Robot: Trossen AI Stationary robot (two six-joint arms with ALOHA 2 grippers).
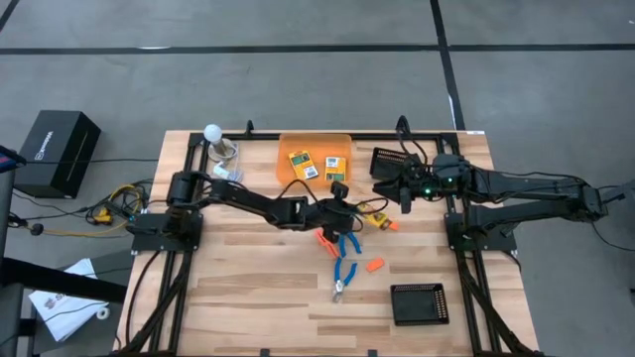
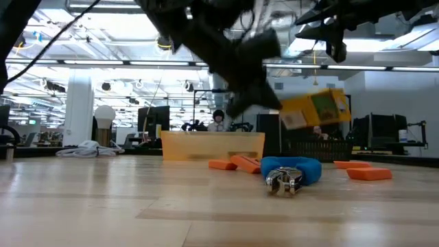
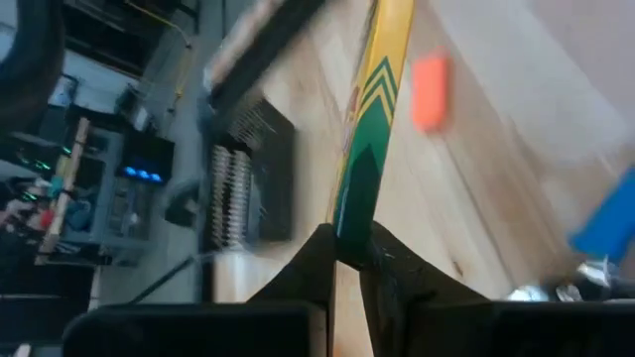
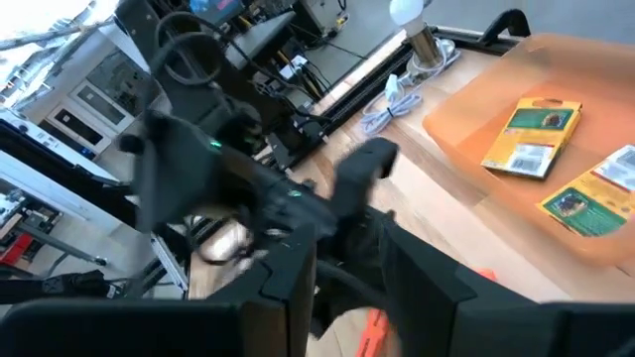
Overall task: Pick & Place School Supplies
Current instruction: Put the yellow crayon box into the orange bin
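My left gripper [image 1: 354, 206] reaches over the table's middle, just near of the translucent orange bin [image 1: 316, 138], and is shut on a flat yellow-and-green box [image 1: 373, 210]. In the low view that box [image 2: 317, 108] hangs in the air, tilted. Two more such boxes [image 1: 301, 164] [image 1: 334, 167] lie flat in the bin. Blue-handled pliers [image 1: 345, 260] lie on the wood near of my left gripper, with orange stubby pieces [image 1: 325, 241] [image 1: 374, 265] [image 1: 389, 224] around them. My right gripper [image 1: 406, 196] hovers open right of the bin, touching nothing. My left gripper [image 3: 347, 243] pinches the yellow-and-green box by one narrow end [image 3: 355, 220], between its two fingers. The box shows edge-on and runs straight out from the fingertips. It is lifted clear of the table and tilted [image 2: 317, 108].
A black ribbed tray [image 1: 392, 164] sits at the far right beside my right gripper, and another [image 1: 419, 303] lies near the near right edge. A small lamp with a white ball [image 1: 212, 134] and cables stand at the far left. Bare wood lies at the near left.
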